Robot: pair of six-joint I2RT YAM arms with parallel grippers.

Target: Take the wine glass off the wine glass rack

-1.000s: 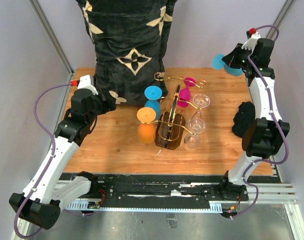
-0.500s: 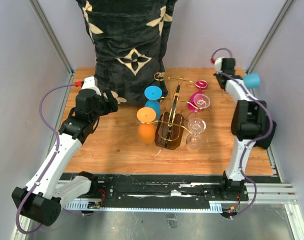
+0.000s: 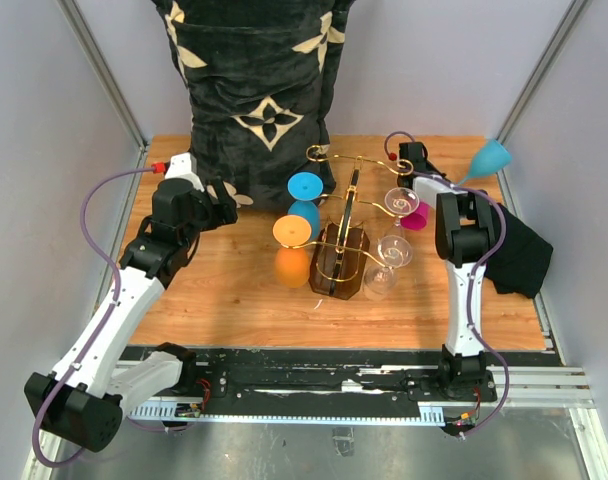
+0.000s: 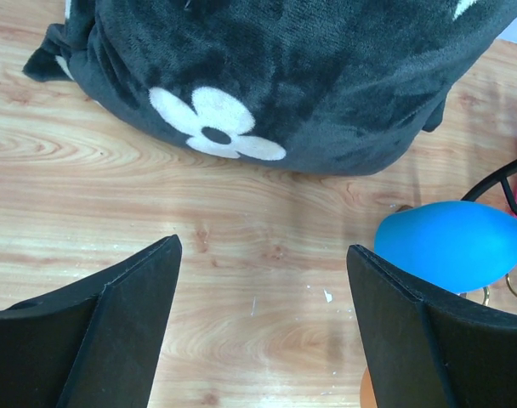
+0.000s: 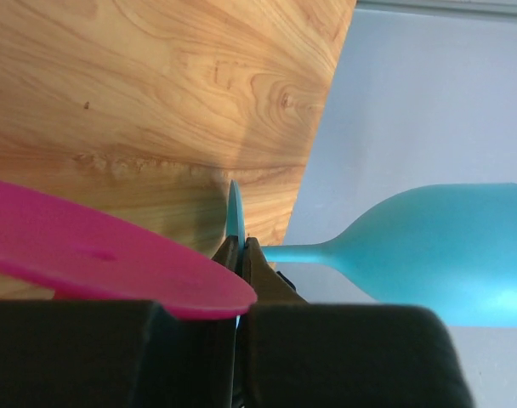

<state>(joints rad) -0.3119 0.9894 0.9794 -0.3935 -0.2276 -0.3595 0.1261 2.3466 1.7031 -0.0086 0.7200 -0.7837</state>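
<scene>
Wooden table [image 3: 234,290] with wine glass rack [image 3: 342,262] at centre frame; right gripper [image 5: 239,255] pinches the teal wine glass [image 3: 489,158] by its base, upper right; left gripper [image 4: 263,246] spread wide, empty.

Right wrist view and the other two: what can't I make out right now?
- Right wrist: the magenta glass foot covers part of the right tool; the teal wine glass bowl runs off the right edge.
- Top external: the right arm hides that tool's grip.
- Left wrist: the left tool and the frame edge cut off the blue wine glass.
</scene>
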